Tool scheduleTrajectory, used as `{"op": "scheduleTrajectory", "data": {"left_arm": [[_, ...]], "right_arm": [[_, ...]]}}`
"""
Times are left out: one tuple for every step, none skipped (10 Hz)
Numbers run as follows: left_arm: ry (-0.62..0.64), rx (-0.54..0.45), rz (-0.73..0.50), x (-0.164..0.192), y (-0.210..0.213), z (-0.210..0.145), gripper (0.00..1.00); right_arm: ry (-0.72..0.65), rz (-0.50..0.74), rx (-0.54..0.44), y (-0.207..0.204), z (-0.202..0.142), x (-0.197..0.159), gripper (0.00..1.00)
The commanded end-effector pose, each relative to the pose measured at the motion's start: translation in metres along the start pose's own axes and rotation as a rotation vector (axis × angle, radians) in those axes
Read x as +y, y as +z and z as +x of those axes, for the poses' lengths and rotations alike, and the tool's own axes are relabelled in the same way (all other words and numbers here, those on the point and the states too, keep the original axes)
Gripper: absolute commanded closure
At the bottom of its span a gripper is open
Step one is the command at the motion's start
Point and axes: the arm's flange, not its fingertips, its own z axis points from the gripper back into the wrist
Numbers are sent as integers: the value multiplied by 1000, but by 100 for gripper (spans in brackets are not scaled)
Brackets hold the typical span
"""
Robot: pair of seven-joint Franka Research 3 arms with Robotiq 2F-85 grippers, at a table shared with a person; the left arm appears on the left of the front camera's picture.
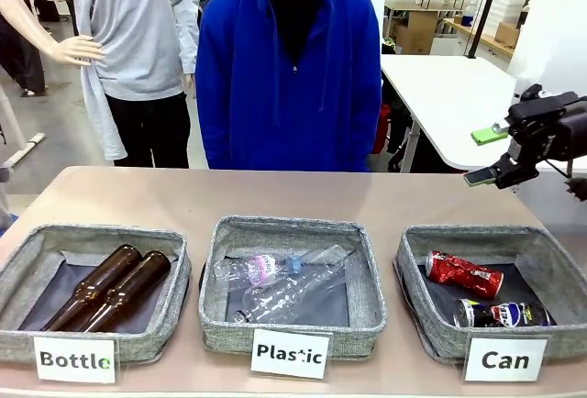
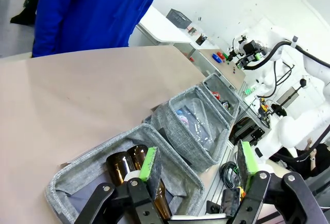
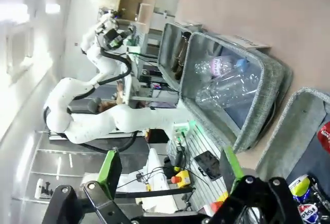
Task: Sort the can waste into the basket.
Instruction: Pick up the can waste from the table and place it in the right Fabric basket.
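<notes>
1. The grey woven-fabric basket with the white "Can" label [image 1: 500,302] stands at the right end of a row of three on the tan table [image 1: 275,194]; its right wall is cut by the picture edge.
2. Inside it lie both cans: the crumpled red can with white marks [image 1: 464,274] toward the back, and the black-blue can with white and green print [image 1: 503,314] toward the front, its lower side hidden behind the basket's front wall.
3. In the right wrist view, just a red sliver of one can [image 3: 325,136] and the printed end of the other [image 3: 305,197] show at the picture's right edge, partly behind the gripper frame.
4. The right gripper [image 1: 489,154] hangs above the table's far right corner, well apart from the basket; its green-padded fingers [image 1: 491,135] are spread wide with nothing between them.
5. The left gripper [image 2: 198,164], seen in its own wrist view, is likewise spread wide and empty, off to the side of the basket of two brown glass bottles [image 2: 126,164], whose necks are hidden behind the fingers.
6. The middle basket labelled "Plastic" [image 1: 292,320] holds clear plastic bottles [image 1: 284,283]; their outlines overlap and are hard to separate.
7. A person in a blue jacket [image 1: 289,77] stands at the far side; the hands are out of sight.
</notes>
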Motion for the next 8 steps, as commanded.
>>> {"op": "scheduleTrajectory", "data": {"left_arm": [[9,3,-10,-4,1,0,23],[9,3,-10,-4,1,0,23],[9,3,-10,-4,1,0,23],[9,3,-10,-4,1,0,23],[9,3,-10,-4,1,0,23],[9,3,-10,-4,1,0,23],[9,3,-10,-4,1,0,23],[9,3,-10,-4,1,0,23]], "right_arm": [[33,-34,-4,4,-2,0,0],[33,-34,-4,4,-2,0,0],[33,-34,-4,4,-2,0,0],[33,-34,-4,4,-2,0,0],[33,-34,-4,4,-2,0,0],[33,-34,-4,4,-2,0,0],[33,-34,-4,4,-2,0,0],[33,-34,-4,4,-2,0,0]]}}
